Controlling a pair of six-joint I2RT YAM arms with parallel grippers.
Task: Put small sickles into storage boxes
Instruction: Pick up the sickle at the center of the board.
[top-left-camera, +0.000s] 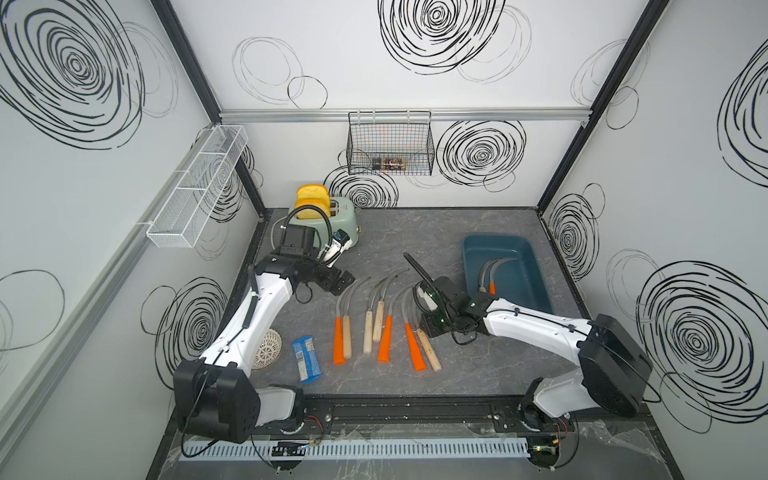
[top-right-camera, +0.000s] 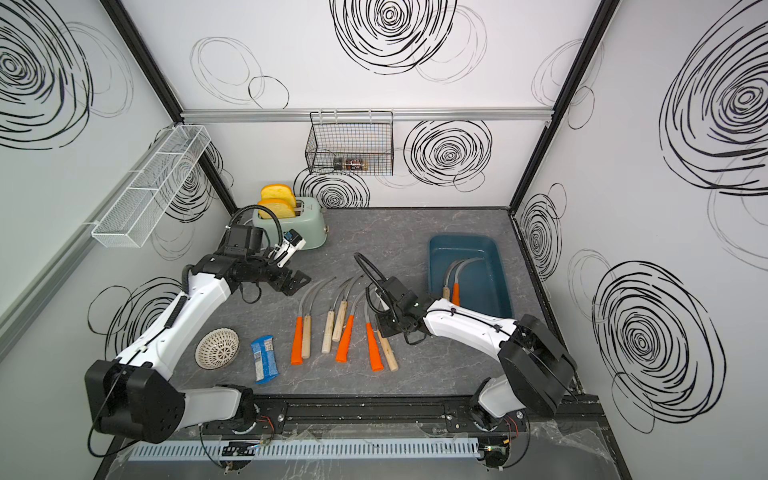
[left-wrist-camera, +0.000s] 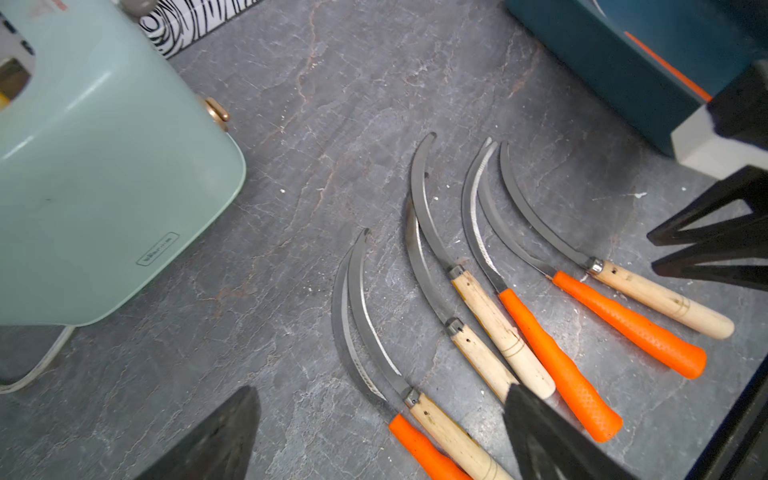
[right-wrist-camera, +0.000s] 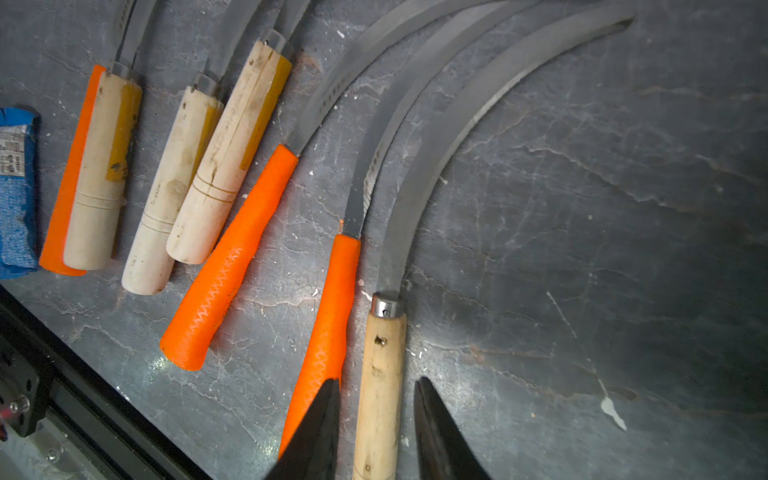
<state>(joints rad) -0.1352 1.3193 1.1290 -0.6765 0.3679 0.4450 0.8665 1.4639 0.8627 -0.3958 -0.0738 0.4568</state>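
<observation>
We read this as the start of another pick. The right pincer (right-wrist-camera: 376, 380) is lowered over the end of the row nearest the storage box (top-left-camera: 494, 237). Its two dark fingers (right-wrist-camera: 316, 424) sit astride the pale handle of the wooden-handled sickle (right-wrist-camera: 382, 332), which lies flat on the bench (top-left-camera: 415, 232). The fingers stand a little apart, with a sliver of bench showing on each side of the handle, so we judge the grip not yet made. Taking the handle rather than the thin curved blade makes sense: the handle is thick enough to squeeze, while the blade lies almost flush with the bench. The tight spot is the orange-handled neighbour (right-wrist-camera: 328, 316), just beside the wooden one; one finger overlaps it in the wrist view, and closing could pinch or drag both. Of the small sickles (top-left-camera: 382, 328), seven lie side by side on the bench, handles toward the robot. Two more (top-left-camera: 487, 270) lie in the teal box, so most of the work is ahead. The left pincer (top-left-camera: 340, 283) hovers wide apart and empty beside the blade tips at the row's other end, near the toaster (top-left-camera: 336, 224).
</observation>
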